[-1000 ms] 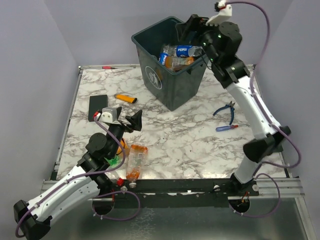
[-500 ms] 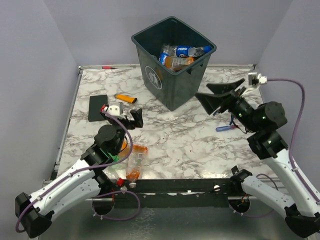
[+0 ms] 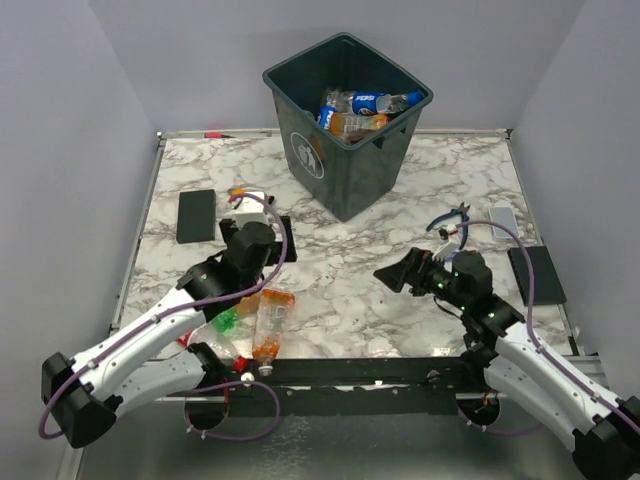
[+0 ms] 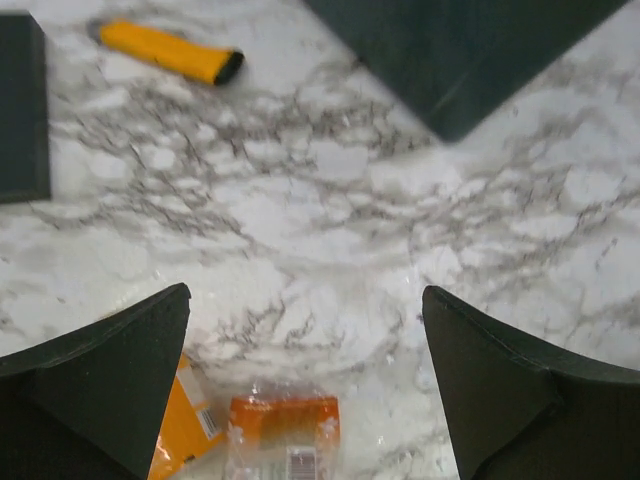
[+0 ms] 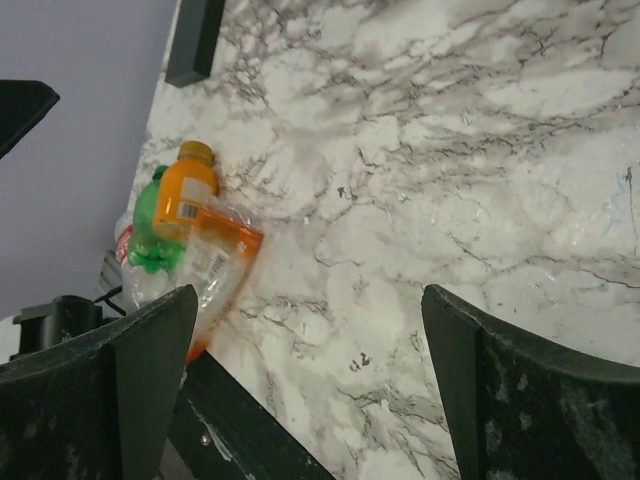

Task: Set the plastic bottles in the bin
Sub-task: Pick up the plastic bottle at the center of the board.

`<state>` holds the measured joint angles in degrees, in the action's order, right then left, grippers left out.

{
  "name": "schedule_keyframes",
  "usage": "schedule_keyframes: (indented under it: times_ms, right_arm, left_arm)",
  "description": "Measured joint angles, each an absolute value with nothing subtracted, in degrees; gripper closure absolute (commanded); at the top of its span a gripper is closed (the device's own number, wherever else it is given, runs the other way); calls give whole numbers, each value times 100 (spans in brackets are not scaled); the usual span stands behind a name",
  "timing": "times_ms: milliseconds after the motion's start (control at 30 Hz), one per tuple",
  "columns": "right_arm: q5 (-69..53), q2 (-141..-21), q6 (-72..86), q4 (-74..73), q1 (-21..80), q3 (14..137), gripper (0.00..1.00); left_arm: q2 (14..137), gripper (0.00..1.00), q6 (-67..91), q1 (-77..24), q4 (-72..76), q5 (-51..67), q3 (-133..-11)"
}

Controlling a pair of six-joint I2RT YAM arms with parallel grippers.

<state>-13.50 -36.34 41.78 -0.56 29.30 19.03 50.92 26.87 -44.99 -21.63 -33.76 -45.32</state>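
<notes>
Top external is showing the left gripper (image 3: 272,238) hovering wide open just beyond the remaining plastic bottles (image 3: 265,318) at the near edge, the right gripper (image 3: 393,275) gaping empty too, the bin (image 3: 300,150) holding the rest, so the next move is looking like a drop and a clamp on one.

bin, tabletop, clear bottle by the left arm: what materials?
Bin: likely moulded plastic, matte dark green, smooth tapered walls.
Tabletop: marble pattern with a slight sheen; stone or printed laminate, can't tell.
Bottle: thin clear plastic, glossy, see-through and crinkled, orange label.
</notes>
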Motion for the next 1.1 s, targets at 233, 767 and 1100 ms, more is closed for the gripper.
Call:
schedule_keyframes:
  times_ms: [233, 767, 1100]
  right_arm:
    - [-1653, -4506, 4219, 329, 2930, 1879, 4]
    - [-1730, -4230, 4047, 285, 2930, 1881, 4]
    - [-1728, -3747, 4047, 62, 2930, 1879, 4]
  left_arm:
    - [6217, 1, 3815, -5695, -3223, -3140, -4676]
    - [7566, 1, 6718, -7682, -5393, -3592, -4740]
    - [7695, 1, 7411, -7802, -5708, -3717, -4359]
